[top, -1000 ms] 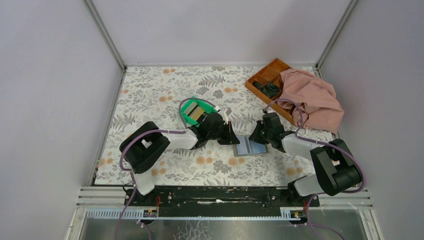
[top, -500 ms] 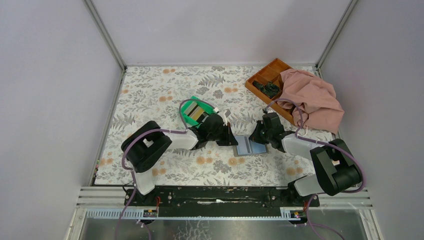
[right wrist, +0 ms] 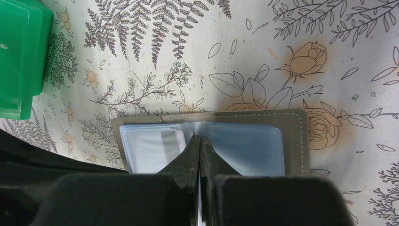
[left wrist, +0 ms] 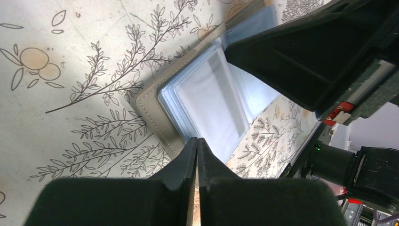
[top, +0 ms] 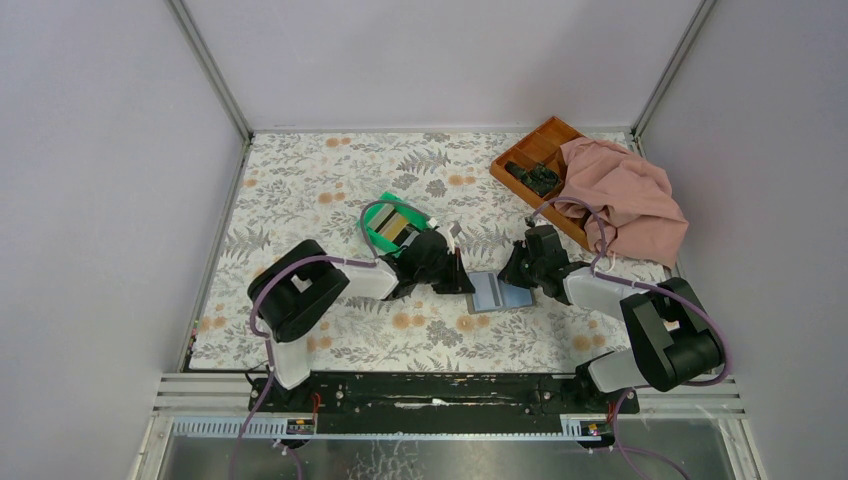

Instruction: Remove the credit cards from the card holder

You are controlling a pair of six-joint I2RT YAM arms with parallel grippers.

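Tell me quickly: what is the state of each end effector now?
Left end effector: shut, at the card holder edge; grip unclear.
Right end effector: shut, at its middle fold.

This looks like a robot test cell in a lab. Plain grey walls [top: 450,60] close in three sides, joined by bare metal posts [top: 210,68]. A left arm [top: 300,300] and a right arm [top: 660,340] are bolted to a black rail [top: 440,388] at the near edge of the tabletop [top: 300,170], which has a printed floral cover. Purple cables [top: 258,298] loop from the arms.
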